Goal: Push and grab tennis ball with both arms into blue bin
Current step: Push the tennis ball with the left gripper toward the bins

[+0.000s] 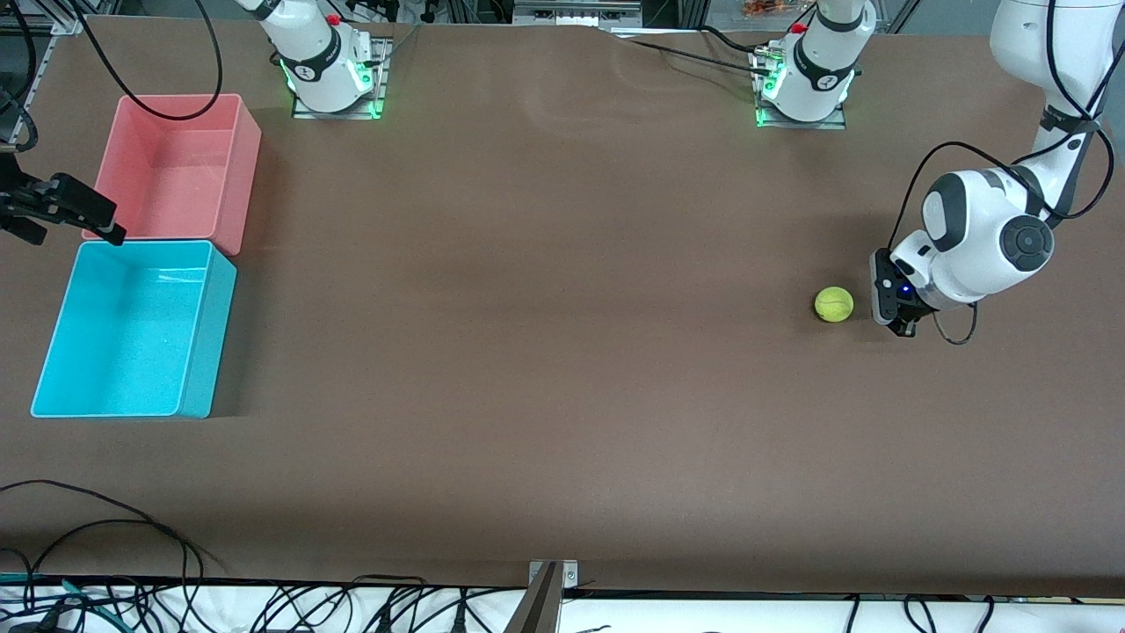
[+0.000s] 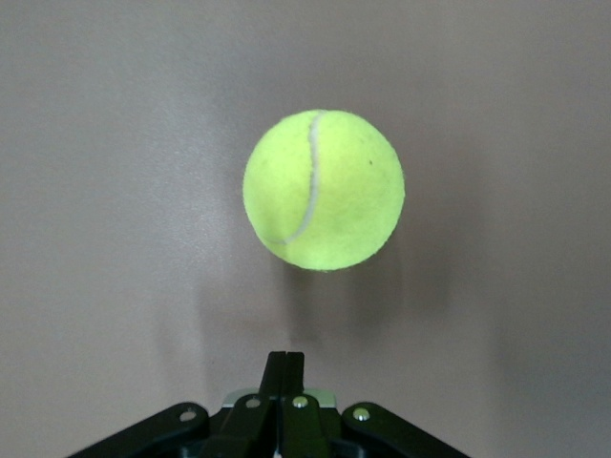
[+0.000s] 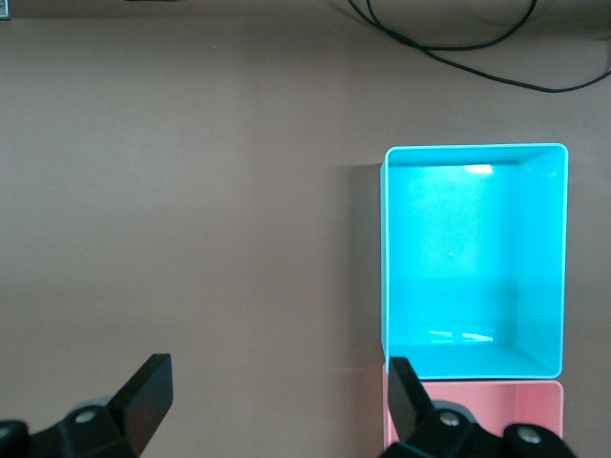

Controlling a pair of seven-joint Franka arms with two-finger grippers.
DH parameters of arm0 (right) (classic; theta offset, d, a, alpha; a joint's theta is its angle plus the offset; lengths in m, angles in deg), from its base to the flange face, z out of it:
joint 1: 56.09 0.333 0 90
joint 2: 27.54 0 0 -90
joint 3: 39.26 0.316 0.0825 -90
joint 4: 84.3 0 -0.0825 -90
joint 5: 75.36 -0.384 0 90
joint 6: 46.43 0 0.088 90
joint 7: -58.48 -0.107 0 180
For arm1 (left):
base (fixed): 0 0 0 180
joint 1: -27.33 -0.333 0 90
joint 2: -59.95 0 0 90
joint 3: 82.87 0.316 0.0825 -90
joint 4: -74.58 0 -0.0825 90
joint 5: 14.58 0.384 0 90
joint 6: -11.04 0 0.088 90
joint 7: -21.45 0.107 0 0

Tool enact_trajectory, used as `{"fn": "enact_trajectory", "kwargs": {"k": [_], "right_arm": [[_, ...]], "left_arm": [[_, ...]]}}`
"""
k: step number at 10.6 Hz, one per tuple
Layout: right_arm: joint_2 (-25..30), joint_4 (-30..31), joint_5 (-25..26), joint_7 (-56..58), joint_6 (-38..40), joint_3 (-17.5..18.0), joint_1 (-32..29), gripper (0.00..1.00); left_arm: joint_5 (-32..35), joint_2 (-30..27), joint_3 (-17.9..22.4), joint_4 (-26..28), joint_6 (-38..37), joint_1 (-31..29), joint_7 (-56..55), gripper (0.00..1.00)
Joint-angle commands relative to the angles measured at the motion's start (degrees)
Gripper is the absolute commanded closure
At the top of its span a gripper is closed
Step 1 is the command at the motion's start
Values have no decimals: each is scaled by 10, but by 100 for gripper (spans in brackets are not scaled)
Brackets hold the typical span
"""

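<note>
We see a fuzzy felt tennis ball [image 2: 323,191] on a matt brown bench [image 1: 545,352]; the blue bin [image 3: 473,258] is smooth, slightly glossy plastic.

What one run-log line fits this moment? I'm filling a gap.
fuzzy yellow-green tennis ball: on table | left gripper: shut, beside ball | right gripper: open, near bright cyan-blue plastic bin
</note>
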Motion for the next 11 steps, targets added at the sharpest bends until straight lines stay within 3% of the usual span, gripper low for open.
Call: {"fn": "enact_trajectory", "kwargs": {"k": [1,7,11], "right_arm": [[-2,-11,4,10,10,-1,1,0],[-3,-11,4,10,10,-1,1,0],[-3,-10,3,10,10,-1,1,0]], "left_arm": [[18,3,-2,7,9,-5,13,100],[9,21,-3,6,30,2,-4,100],[9,32,-7,7,30,34,-87,100]]}}
